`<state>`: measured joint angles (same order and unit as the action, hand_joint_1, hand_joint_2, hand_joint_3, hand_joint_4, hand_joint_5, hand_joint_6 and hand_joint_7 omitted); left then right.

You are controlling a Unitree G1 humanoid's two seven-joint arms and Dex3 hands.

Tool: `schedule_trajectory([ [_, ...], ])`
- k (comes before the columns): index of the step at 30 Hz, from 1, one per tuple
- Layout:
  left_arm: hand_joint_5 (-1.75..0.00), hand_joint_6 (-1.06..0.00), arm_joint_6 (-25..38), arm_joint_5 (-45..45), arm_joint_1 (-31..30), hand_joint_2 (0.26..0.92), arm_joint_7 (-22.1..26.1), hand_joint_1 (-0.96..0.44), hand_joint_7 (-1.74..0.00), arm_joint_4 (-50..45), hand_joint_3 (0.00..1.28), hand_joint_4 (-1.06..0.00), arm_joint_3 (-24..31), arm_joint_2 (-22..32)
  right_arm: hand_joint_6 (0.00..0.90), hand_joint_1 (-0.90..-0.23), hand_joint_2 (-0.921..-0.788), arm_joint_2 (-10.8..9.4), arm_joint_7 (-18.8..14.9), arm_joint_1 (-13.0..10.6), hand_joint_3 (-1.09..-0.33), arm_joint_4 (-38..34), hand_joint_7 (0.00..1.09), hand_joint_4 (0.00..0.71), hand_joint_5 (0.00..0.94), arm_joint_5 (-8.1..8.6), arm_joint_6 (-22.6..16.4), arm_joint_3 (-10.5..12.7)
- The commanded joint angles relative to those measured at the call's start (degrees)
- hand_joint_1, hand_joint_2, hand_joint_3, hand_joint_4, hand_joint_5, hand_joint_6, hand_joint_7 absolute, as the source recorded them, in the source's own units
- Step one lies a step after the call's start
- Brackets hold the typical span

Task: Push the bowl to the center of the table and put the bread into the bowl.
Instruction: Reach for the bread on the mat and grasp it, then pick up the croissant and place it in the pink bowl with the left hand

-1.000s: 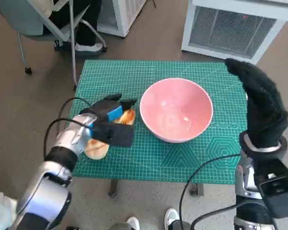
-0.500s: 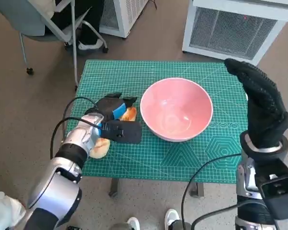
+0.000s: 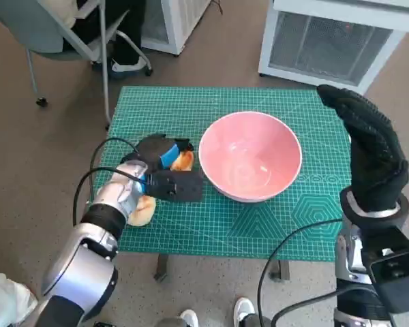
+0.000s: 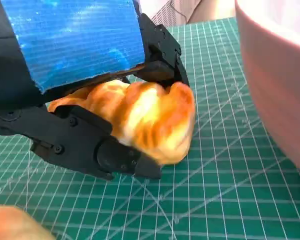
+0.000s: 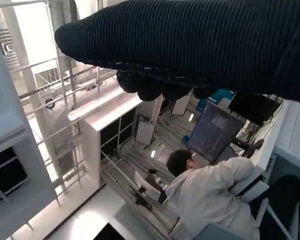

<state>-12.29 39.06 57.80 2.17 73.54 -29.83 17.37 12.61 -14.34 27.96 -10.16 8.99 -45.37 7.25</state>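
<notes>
Bread (image 3: 183, 162), a golden croissant-like piece, is sitting in the grip of the left hand (image 3: 160, 158) in the head view, just beside the pink bowl (image 3: 250, 157), which is standing near the middle of the desk (image 3: 191, 105) on its green cutting mat. A second pale bread piece (image 3: 140, 210) is lying on the mat under the left forearm. The right hand (image 3: 368, 146) is hovering raised at the desk's right edge, its gloved fingers extended and holding nothing.

From the left wrist view, the black fingers (image 4: 85, 145) are closing around the bread (image 4: 145, 120), which is sitting just above the mat, with the bowl's pink wall (image 4: 275, 85) close beside it.

From the right wrist view, the glove (image 5: 200, 45) is stretching across as a dark band, and a person (image 5: 210, 192) in a white coat is sitting at a monitor.
</notes>
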Motion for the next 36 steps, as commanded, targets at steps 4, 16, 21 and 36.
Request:
schedule_trajectory([
  [4, -1.16, -0.58, -3.07, -3.78, 2.37, 0.921, 2.31, 0.00, -1.26, -2.22, 0.10, -0.65, 3.71, 3.64, -0.001, -0.606, -0.921, -0.02, -0.33, -1.30, -0.772, -0.88, 0.69, 0.295, 0.002, 0.21, -0.22, -0.05],
  [16, -1.11, -0.58, -9.03, -9.69, 3.84, 0.920, -0.58, 0.00, -1.26, -16.30, 0.08, -0.69, 11.65, 7.41, -0.001, -0.603, -0.921, -0.10, -0.39, -1.21, -0.773, -1.04, 0.69, 0.295, 0.002, 0.27, -0.33, -0.17],
  [21, -1.10, -0.61, -8.80, -9.92, 2.52, 0.920, -0.60, 0.00, -1.23, -27.02, 0.06, -0.71, 12.97, 7.20, -0.001, -0.603, -0.921, 0.01, -0.59, -0.98, -0.774, -1.27, 0.69, 0.295, 0.002, 0.66, -0.25, -0.23],
  [36, -1.06, -0.63, -12.69, -8.05, 3.22, 0.920, 3.41, 0.00, -1.23, -34.70, 0.05, -0.72, 8.30, 1.95, -0.001, -0.601, -0.921, -0.09, -0.87, -0.95, -0.769, -0.63, 0.69, 0.296, 0.002, 1.11, 0.04, -0.62],
])
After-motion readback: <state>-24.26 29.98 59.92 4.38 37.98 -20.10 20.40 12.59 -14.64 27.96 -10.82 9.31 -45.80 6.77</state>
